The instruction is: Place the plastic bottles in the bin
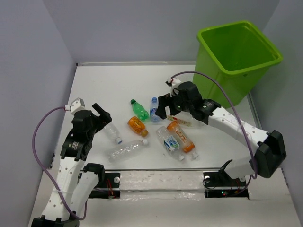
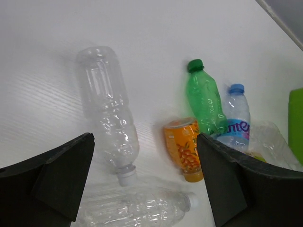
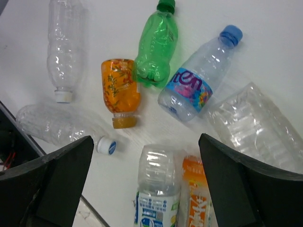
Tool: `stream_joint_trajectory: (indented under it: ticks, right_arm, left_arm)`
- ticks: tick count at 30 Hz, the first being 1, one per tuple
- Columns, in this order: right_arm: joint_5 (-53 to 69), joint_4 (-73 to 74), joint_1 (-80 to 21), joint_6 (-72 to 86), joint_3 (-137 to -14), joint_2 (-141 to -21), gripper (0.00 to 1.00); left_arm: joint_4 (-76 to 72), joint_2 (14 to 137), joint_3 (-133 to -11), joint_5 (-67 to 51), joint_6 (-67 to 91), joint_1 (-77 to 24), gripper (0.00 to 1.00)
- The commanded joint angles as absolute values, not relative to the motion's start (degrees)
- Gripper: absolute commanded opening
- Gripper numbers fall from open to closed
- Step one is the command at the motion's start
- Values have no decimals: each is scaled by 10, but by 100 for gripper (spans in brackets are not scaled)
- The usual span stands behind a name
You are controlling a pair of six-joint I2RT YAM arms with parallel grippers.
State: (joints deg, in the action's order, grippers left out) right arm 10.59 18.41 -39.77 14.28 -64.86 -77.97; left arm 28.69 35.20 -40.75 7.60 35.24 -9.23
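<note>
Several plastic bottles lie on the white table. In the top view they are a green one (image 1: 139,109), a blue-labelled one (image 1: 154,109), a small orange one (image 1: 136,125), two clear ones (image 1: 113,133) (image 1: 127,149), a white-and-blue-labelled one (image 1: 170,143) and an orange-labelled one (image 1: 182,136). The lime-green bin (image 1: 239,56) stands at the far right. My left gripper (image 1: 102,113) (image 2: 144,137) is open and empty above the clear bottles (image 2: 108,113). My right gripper (image 1: 165,106) (image 3: 147,138) is open and empty, hovering above the labelled bottles (image 3: 157,189).
A crumpled clear bottle (image 3: 255,125) lies by the right arm (image 1: 227,123). Grey walls close in the table on the left and at the back. The metal rail (image 1: 156,179) with the arm bases runs along the near edge.
</note>
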Motion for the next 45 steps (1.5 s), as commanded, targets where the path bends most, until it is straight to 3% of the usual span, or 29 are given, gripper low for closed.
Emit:
stream_joint_trajectory:
  ticks: [1, 6, 12, 23, 26, 27, 31, 32, 33, 40, 45]
  right_arm:
    - [65, 188, -425, 96, -736, -882, 99]
    - [33, 224, -461, 70, -887, -1026, 96]
    - [-22, 250, -466, 57, -1037, -1177, 84]
    - [-62, 290, -466, 45, -1179, -1339, 79]
    - [-69, 288, -466, 50, -1204, -1358, 67]
    - [-70, 287, -466, 49, -1220, -1362, 55]
    - [-53, 288, -466, 51, -1245, -1358, 42]
    - [-51, 288, -466, 54, -1248, -1349, 16]
    - [-55, 286, -466, 57, -1249, -1343, 12]
    - [-54, 223, -466, 51, -1195, -1164, 13]
    - [-153, 171, -455, -16, -1149, -994, 10]
  left_arm:
    - [308, 370, -424, 185, 377, -89, 99]
    - [299, 403, -415, 202, 394, -88, 99]
    - [245, 402, -369, 201, 457, -88, 99]
    - [166, 443, -282, 206, 518, -89, 99]
    - [154, 475, -277, 217, 526, -89, 99]
    - [149, 489, -275, 225, 531, -89, 99]
    - [142, 509, -274, 231, 534, -89, 99]
    - [141, 511, -273, 235, 538, -89, 99]
    - [137, 512, -272, 236, 540, -89, 99]
    - [113, 521, -260, 238, 544, -88, 99]
    - [84, 551, -251, 228, 541, -88, 99]
